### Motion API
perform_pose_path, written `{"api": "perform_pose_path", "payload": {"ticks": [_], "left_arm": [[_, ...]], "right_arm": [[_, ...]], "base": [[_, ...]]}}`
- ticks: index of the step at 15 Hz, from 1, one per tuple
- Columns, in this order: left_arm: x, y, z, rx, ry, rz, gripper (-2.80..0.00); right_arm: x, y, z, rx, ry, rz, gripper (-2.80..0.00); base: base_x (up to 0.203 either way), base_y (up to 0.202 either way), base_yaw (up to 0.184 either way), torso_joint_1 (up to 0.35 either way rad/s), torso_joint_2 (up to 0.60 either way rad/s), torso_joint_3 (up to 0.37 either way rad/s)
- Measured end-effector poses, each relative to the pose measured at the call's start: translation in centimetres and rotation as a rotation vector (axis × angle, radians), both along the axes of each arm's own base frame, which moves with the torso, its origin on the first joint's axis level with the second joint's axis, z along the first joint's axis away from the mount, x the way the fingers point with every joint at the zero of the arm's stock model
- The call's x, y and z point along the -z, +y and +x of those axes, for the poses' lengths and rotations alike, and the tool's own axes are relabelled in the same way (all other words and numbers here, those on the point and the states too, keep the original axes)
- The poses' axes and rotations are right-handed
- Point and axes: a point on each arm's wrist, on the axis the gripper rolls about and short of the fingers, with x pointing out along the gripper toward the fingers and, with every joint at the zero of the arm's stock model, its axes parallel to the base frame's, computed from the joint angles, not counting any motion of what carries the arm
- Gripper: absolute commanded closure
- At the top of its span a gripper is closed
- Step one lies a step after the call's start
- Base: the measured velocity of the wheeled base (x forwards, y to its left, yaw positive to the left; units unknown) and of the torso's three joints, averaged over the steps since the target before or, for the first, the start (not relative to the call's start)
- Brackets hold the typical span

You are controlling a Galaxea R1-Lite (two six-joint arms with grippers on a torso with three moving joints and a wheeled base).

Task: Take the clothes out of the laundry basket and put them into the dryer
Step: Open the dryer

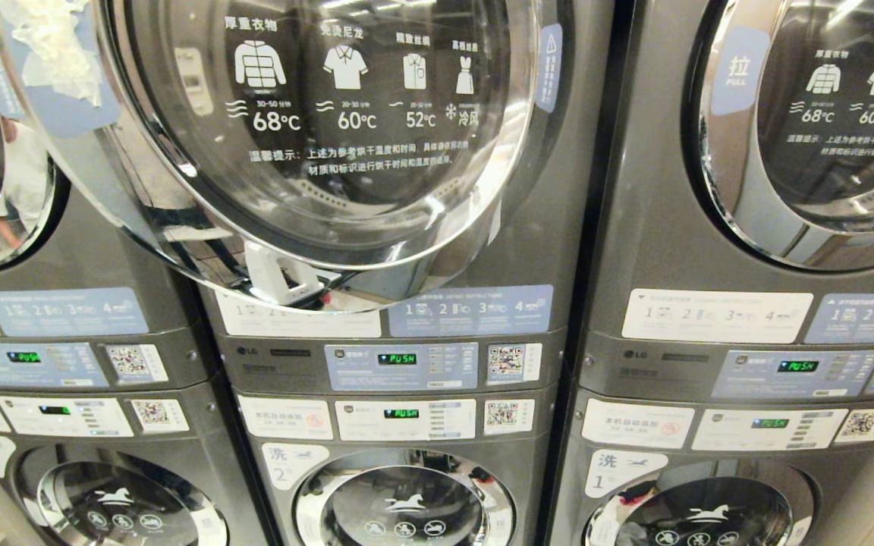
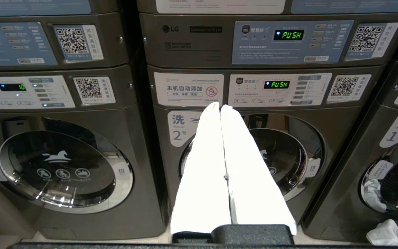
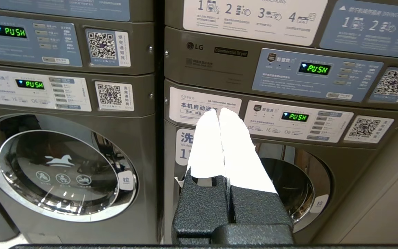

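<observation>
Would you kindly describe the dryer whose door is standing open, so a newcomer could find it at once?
Face the wall of stacked grey machines and take the middle column. Its upper unit is the dryer, above washer number 2. Unlike its neighbours' shut doors, its chrome-ringed round door hangs swung open, towards the left.

Pale floor [image 2: 327, 238], grey stacked machines [image 2: 254, 138] standing on it, white cloth [image 2: 382, 232] lying beside

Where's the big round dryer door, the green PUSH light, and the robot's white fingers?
dryer door [image 1: 179, 189], head view, chrome rim.
PUSH light [image 1: 397, 359], head view, green letters.
left gripper [image 2: 220, 105], left wrist view, between the fingertips.
</observation>
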Motion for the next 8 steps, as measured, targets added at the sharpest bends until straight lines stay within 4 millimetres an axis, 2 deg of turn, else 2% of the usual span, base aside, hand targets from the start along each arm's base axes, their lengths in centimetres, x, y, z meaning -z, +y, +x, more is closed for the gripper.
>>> {"api": "perform_pose_path", "payload": {"ticks": [4, 8], "left_arm": [[-0.8, 0.0, -0.2, 0.006, -0.034, -0.004, 0.00], [-5.1, 0.0, -1.1, 0.006, -0.137, -0.015, 0.00]], "right_arm": [[0.0, 0.0, 0.0, 0.000, -0.001, 0.014, 0.00], [0.0, 0.0, 0.0, 0.012, -0.002, 0.037, 0.00]], "base": [[0.000, 0.000, 0.000, 0.000, 0.00, 0.000], [0.000, 0.000, 0.000, 0.000, 0.00, 0.000]]}}
